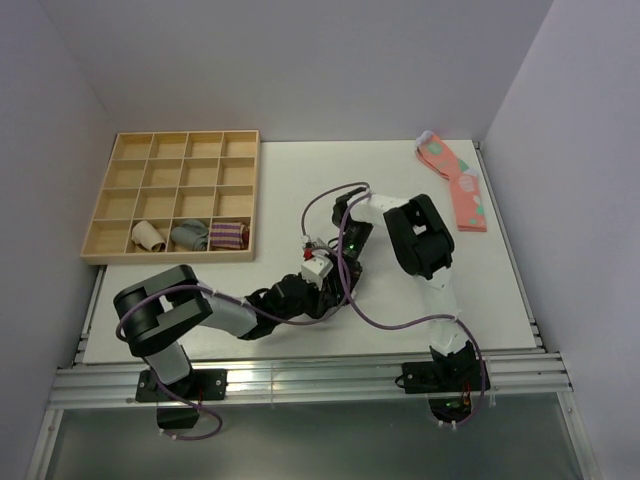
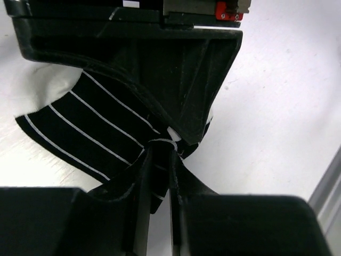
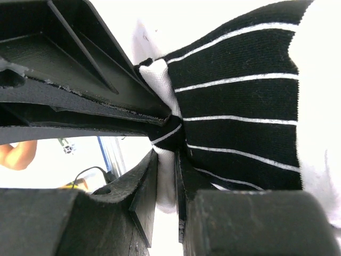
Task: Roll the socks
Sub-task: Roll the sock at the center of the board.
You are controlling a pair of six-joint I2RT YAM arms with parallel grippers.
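Small black white-striped fabric sock (image 2: 90,128), right of the wooden grid tray (image 1: 175,195), left gripper (image 2: 161,149) and right gripper (image 3: 168,143) both pinching its bunched edge

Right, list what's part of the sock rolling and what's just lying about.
Job: black socks; left gripper and right gripper, both shut on them.
Lying about: pink socks; wooden tray; three bundles in its near row.

The socks (image 2: 90,128) are black with thin white stripes and white trim. The pink socks (image 1: 465,195) carry green-and-white patches. The tray bundle (image 1: 229,235) appears maroon-striped.
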